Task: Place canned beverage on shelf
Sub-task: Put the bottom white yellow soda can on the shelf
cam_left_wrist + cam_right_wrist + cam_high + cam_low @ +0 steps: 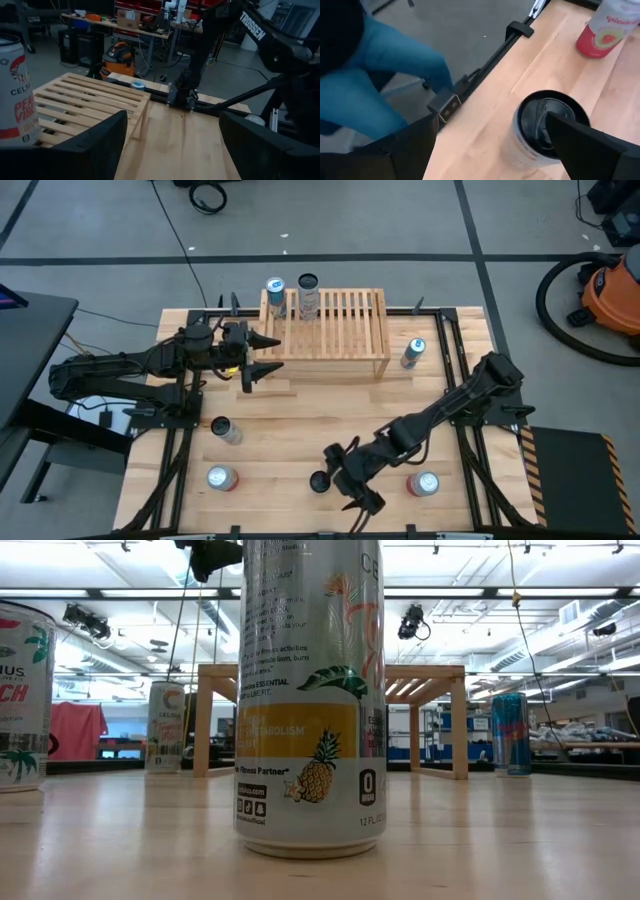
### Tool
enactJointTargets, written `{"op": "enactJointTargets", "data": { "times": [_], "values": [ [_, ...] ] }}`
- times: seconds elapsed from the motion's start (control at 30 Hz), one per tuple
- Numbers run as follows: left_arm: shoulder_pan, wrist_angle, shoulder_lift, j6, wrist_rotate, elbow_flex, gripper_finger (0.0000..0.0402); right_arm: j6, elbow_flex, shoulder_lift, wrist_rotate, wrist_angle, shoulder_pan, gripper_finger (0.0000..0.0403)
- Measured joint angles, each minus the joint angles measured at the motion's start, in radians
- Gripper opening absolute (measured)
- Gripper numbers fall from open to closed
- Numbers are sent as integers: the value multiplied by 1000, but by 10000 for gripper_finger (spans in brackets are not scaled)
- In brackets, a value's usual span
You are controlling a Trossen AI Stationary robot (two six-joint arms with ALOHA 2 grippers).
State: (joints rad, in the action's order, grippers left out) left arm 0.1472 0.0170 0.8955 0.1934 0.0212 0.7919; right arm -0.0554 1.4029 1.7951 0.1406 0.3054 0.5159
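Here the right tool (340, 477) hangs with fingers spread above a dark-topped can (319, 481) at lower centre of the tabletop (300, 430), not yet pinching. The left tool (262, 356), also spread, waits beside the shelf (335, 330) at upper centre.

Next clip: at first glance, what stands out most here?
The wooden shelf at the table's far edge already holds two cans at its left end. The right gripper, open, hovers over a black-topped can near the front edge, and that pineapple-printed can fills the low view. The left gripper, open and empty, sits by the shelf's left side, while more cans stand scattered around the table.
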Motion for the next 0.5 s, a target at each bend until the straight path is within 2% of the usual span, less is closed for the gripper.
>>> {"op": "enactJointTargets", "data": {
  "times": [0.2,0.4,0.5],
  "values": [
    [0,0,0,27,0,0,318,-162,0,-15,36,-3,-9,380],
    [0,0,0,23,0,0,318,-236,0,-34,263,-16,-72,380],
    [0,-1,0,23,0,0,318,-242,0,-32,305,-40,-114,378]
  ]
}}
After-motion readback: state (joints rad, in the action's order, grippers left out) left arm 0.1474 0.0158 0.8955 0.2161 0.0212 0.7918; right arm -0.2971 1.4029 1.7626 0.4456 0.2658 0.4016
